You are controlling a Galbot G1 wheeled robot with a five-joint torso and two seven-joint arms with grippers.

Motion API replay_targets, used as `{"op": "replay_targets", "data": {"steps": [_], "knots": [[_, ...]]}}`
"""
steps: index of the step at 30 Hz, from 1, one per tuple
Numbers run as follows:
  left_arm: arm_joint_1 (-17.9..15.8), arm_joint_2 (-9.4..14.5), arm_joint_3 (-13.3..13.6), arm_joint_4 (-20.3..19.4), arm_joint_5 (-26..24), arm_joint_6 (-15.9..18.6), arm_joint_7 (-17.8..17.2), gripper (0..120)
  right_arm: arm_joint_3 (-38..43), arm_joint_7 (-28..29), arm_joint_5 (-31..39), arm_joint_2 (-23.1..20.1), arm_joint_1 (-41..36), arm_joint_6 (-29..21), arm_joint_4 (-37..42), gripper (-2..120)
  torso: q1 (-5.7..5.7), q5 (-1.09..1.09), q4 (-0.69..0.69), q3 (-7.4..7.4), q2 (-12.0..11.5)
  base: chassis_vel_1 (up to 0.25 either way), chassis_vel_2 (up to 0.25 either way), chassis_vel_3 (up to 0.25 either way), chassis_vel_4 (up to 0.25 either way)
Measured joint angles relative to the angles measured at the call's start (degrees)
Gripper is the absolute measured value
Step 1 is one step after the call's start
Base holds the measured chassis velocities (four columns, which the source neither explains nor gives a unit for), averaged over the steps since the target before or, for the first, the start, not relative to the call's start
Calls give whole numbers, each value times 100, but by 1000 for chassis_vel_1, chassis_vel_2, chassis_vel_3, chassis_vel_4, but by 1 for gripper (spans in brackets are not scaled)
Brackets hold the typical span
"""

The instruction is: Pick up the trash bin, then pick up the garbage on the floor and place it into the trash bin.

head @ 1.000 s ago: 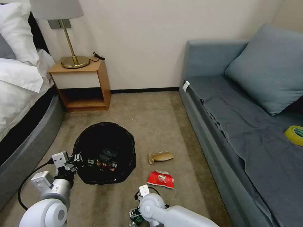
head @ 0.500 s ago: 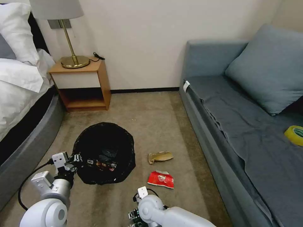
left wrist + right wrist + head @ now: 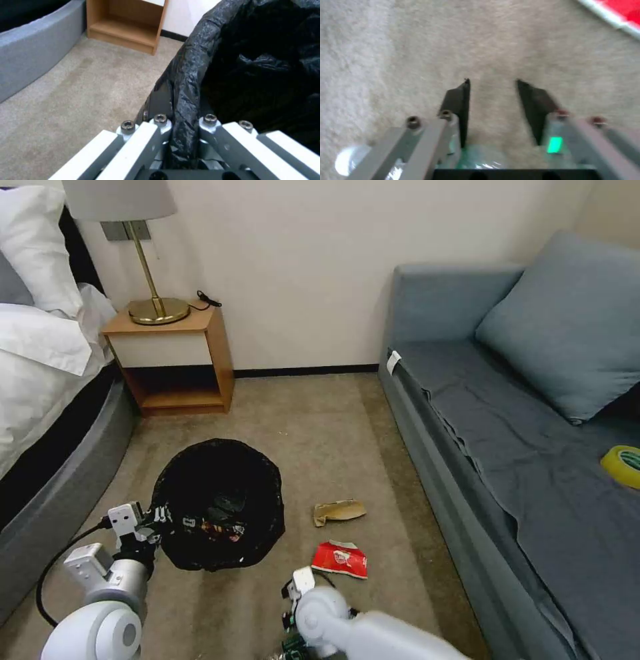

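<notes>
From the head view, the left gripper (image 3: pixel 162 517) is clamped on the near-left rim of the bin (image 3: pixel 217 503), which sits on the carpet (image 3: pixel 320 447). Inside the bin lies some litter. The right gripper (image 3: pixel 290 640) is low at the bottom edge, with a red wrapper (image 3: pixel 340 560) just beyond it and a tan scrap (image 3: pixel 339 511) farther off. In the left wrist view, the fingers (image 3: pixel 160 123) pinch the bin's black bag (image 3: pixel 186 95) at the rim between them, closed tight on it. In the right wrist view, the fingers (image 3: pixel 458 100) stand narrowly parted over carpet, a clear bottle (image 3: pixel 480 160) lying on the carpet beneath them, green label showing.
</notes>
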Motion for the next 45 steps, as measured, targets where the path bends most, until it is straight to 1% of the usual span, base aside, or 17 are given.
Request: {"op": "replay_targets", "data": {"steps": [1,5,6,7,10,11,12,15,16,17,19,26,30,31,39,45], "knots": [[0,0,0,0,0,0,0,4,0,0,0,0,0,0,0,38,0,0,0,0,0,0,0,0,0],[-27,10,0,71,0,-13,5,4,-251,-172,92,-694,292,-218,396,56,0,0,0,0,0,0,0,0,0],[-27,10,0,71,0,-13,5,4,-251,-172,92,-694,292,-218,396,56,0,0,0,0,0,0,0,0,0],[-37,15,-1,87,-2,-13,6,4,-334,-247,80,-848,346,-224,468,59,0,0,-1,0,0,0,0,0,0],[-71,37,4,132,-7,-14,8,4,-540,-355,86,-1231,457,-225,684,74,0,1,0,0,0,0,0,0,0],[-71,37,4,132,-7,-14,8,4,-540,-355,86,-1231,457,-225,684,74,0,1,0,0,0,0,0,0,0],[-84,41,9,144,-8,-14,8,4,-588,-376,91,-1325,472,-226,753,77,0,1,0,0,0,0,0,0,0],[-155,48,55,149,-9,13,2,4,-718,-458,73,-1525,462,-227,850,93,0,1,0,0,0,0,0,0,0],[-155,48,55,149,-9,13,2,4,-718,-458,73,-1525,462,-227,850,93,0,1,0,0,0,0,0,0,0],[-179,45,73,149,-9,35,-4,4,-755,-481,35,-1549,440,-228,834,96,0,0,-1,0,0,0,0,0,0],[-210,41,105,147,-9,63,-12,4,-801,-526,-44,-1566,378,-229,767,99,0,1,-1,0,0,0,0,0,0],[-225,42,109,149,-15,79,-19,4,-1011,-683,-139,-1521,295,-231,684,100,0,0,0,0,0,0,0,0,0],[-215,45,65,161,-35,80,-20,4,-1072,-717,-166,-1298,214,-241,523,100,0,-1,0,0,0,0,0,0,0],[-215,45,65,161,-35,80,-20,4,-1072,-717,-166,-1298,214,-241,523,100,0,-1,0,0,0,0,0,0,0],[-182,33,10,189,-56,54,-18,4,-1019,-756,-226,-707,153,-241,131,100,0,-1,1,0,0,0,0,0,0],[-175,28,0,191,-64,36,-16,4,-937,-757,-262,-534,136,-241,99,100,0,-1,0,0,0,0,0,0,0]]}}
